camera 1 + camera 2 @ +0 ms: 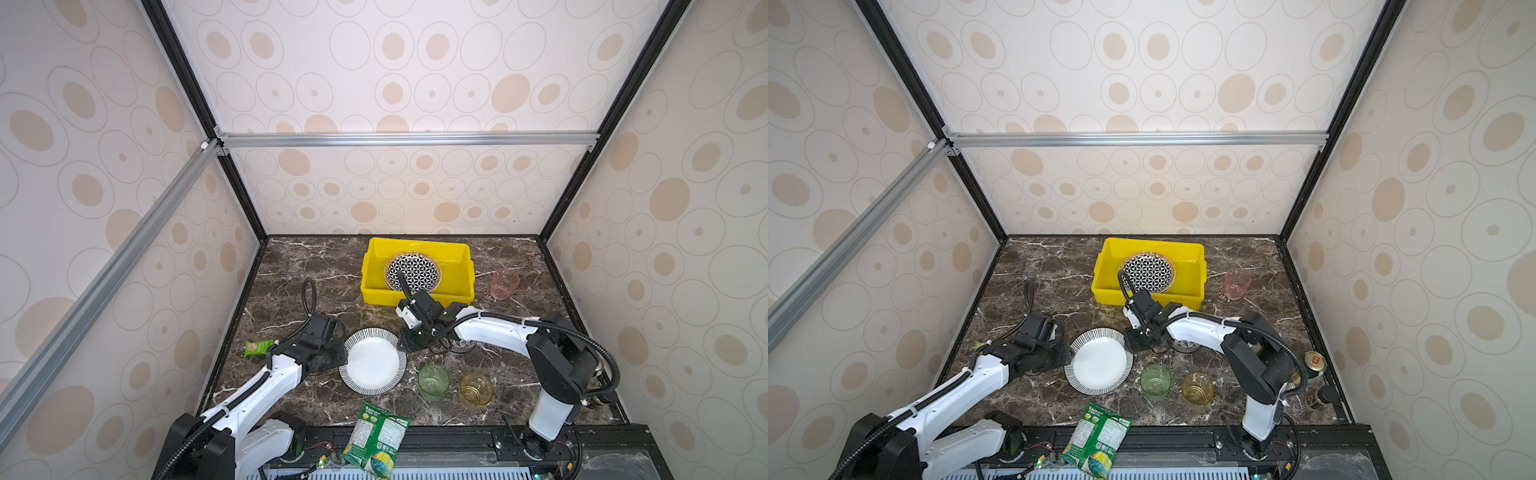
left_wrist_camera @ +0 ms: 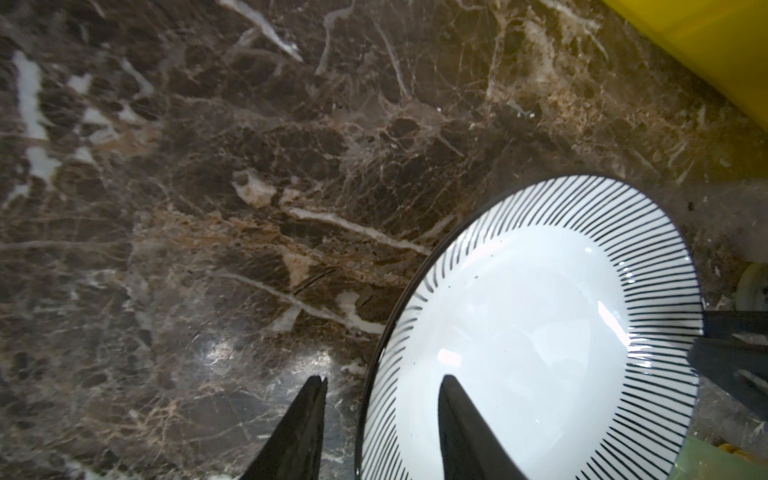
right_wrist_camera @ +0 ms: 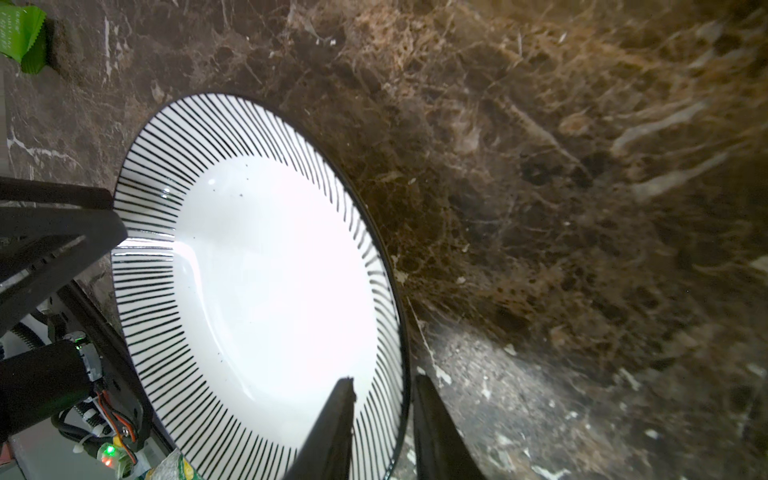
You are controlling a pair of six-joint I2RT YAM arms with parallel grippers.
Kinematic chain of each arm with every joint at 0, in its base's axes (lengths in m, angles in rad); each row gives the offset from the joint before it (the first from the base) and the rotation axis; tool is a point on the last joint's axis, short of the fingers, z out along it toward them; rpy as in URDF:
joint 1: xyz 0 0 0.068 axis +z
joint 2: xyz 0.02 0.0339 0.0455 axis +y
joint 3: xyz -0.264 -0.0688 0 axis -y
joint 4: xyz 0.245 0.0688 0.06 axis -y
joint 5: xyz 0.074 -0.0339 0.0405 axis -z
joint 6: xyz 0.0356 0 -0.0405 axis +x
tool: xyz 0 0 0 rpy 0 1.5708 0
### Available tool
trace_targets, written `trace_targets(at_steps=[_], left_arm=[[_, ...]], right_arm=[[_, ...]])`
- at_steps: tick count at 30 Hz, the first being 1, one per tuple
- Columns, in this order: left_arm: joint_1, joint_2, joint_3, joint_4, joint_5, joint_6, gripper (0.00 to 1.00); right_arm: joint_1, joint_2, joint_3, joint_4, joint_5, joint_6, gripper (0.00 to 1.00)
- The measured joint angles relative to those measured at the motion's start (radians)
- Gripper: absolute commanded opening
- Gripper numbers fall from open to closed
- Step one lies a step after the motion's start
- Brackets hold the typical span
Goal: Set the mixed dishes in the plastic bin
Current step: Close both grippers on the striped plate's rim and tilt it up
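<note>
A white plate with a black-striped rim (image 1: 372, 360) (image 1: 1099, 360) lies on the marble table between both arms. My left gripper (image 1: 344, 359) (image 2: 383, 377) is open and straddles the plate's left rim (image 2: 540, 332) without touching it. My right gripper (image 1: 403, 347) (image 3: 384, 378) is shut on the plate's right rim (image 3: 270, 270). The yellow plastic bin (image 1: 376, 291) (image 1: 1106, 291) stands behind and holds a black-white geometric plate (image 1: 413, 270). Green (image 1: 433, 381), amber (image 1: 476, 390) and pink (image 1: 504, 284) tumblers stand on the table.
A patterned bowl (image 1: 1183, 345) sits half hidden under my right arm. Green snack packets lie at the left (image 1: 258, 347) and over the front edge (image 1: 376, 440). Cans (image 1: 1314, 361) stand by the right wall. Patterned walls close in three sides of the table.
</note>
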Motion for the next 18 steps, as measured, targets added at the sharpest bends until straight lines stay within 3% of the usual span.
trace_targets(at_steps=[12,18], left_arm=[[-0.011,0.045,-0.045,0.055,0.024,-0.012,0.39],[-0.012,0.063,-0.059,0.074,0.033,-0.014,0.28]], right_arm=[[0.002,0.033,0.035,0.001,-0.005,0.005,0.27],[0.005,0.033,0.043,0.002,-0.005,0.006,0.27]])
